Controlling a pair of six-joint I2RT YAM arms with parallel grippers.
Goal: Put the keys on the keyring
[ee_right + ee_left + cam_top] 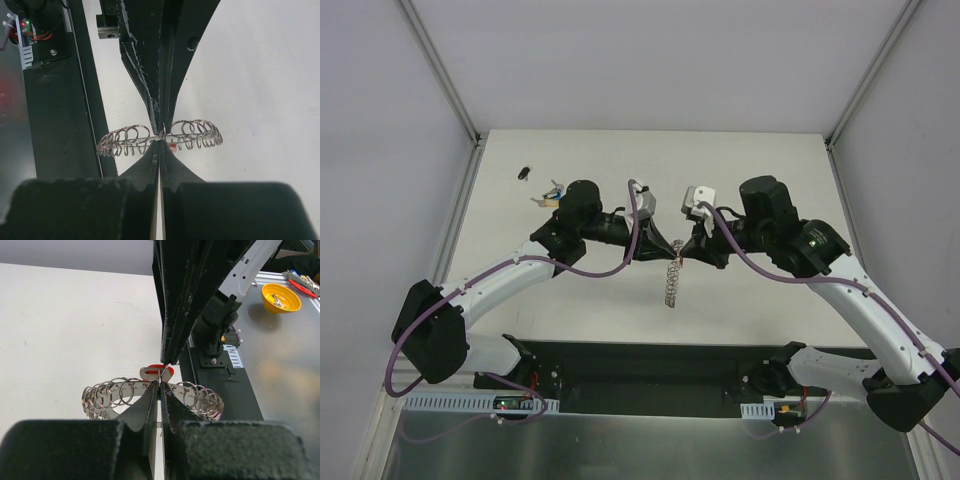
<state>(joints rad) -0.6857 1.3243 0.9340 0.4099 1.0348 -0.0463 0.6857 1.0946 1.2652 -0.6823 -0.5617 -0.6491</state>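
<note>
The keyring (670, 284), a grey ring edged with wire loops, hangs in the air between my two grippers over the middle of the table. My left gripper (665, 252) is shut on its flat band, as the left wrist view (160, 386) shows, with loops of the keyring (107, 392) on both sides. My right gripper (688, 252) meets it tip to tip and is shut (160, 142) at the keyring (125, 137), pinching the small loop of the red-tagged key (157, 371). The key's red tag (172, 147) peeks out beside my right fingertips.
More small tagged keys (552, 195) lie on the table at the far left, with a small black item (524, 172) beyond them. A black base plate (650, 375) runs along the near edge. A yellow bowl (281, 296) stands on the grey surface beyond it.
</note>
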